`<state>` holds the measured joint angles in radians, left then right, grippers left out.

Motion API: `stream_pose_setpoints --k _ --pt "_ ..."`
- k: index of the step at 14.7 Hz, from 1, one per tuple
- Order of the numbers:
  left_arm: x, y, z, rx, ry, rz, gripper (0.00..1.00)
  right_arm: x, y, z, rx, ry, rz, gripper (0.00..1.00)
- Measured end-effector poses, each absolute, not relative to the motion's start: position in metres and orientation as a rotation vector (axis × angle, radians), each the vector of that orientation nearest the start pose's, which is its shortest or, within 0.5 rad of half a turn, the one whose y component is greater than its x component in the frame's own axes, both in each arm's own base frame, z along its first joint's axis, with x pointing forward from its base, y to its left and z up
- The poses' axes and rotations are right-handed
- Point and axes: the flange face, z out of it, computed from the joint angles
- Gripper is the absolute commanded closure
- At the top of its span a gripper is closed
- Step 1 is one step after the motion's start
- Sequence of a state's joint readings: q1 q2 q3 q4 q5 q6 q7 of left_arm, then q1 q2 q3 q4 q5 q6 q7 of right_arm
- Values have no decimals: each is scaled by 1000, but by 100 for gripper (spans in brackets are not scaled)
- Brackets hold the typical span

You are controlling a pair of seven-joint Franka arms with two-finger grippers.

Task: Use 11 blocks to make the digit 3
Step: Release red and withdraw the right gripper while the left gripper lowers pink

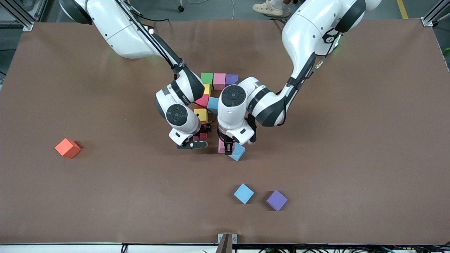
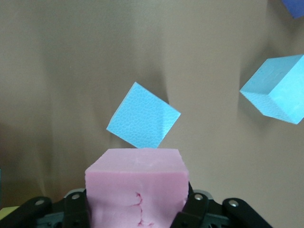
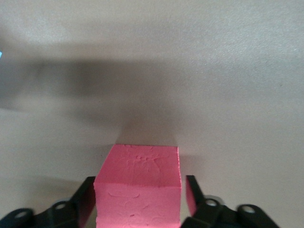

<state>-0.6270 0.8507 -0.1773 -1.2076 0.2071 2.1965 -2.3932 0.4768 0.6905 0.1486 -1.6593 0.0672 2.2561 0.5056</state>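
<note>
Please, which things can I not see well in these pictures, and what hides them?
- Front view: both arms cover the middle of the cube figure; its cubes there cannot be counted.
- Front view: the left tool hides most of its pink cube.
- Right wrist view: the picture's edge cuts off the red cube in the open right tool.
- Left wrist view: a purple cube is cut off at a corner.

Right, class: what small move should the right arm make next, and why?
Probably lift the right gripper straight up. Its fingers stand open on either side of the red cube, which seems to rest on the table. The left gripper, shut on a pink cube beside a skewed light blue cube, is close, so moving sideways risks a bump.
</note>
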Motion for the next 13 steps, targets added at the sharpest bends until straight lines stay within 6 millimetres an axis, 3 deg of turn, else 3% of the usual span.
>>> stream_pose_setpoints --k 2,4,8,10,13 --pt "565 -527 279 -2355 -2292 -70 78 554 389 212 -3049 -71 208 0" --pt "560 -531 272 -2357 -2276 -66 78 557 390 234 -3047 -75 192 0" --pt "551 -538 260 -2363 -2249 -62 78 577 379 303 -3061 -54 203 0" --pt "547 -542 255 -2366 -2238 -60 78 603 346 333 -3055 30 157 0" --pt "544 -544 249 -2365 -2226 -58 78 654 259 360 -3040 199 65 0"
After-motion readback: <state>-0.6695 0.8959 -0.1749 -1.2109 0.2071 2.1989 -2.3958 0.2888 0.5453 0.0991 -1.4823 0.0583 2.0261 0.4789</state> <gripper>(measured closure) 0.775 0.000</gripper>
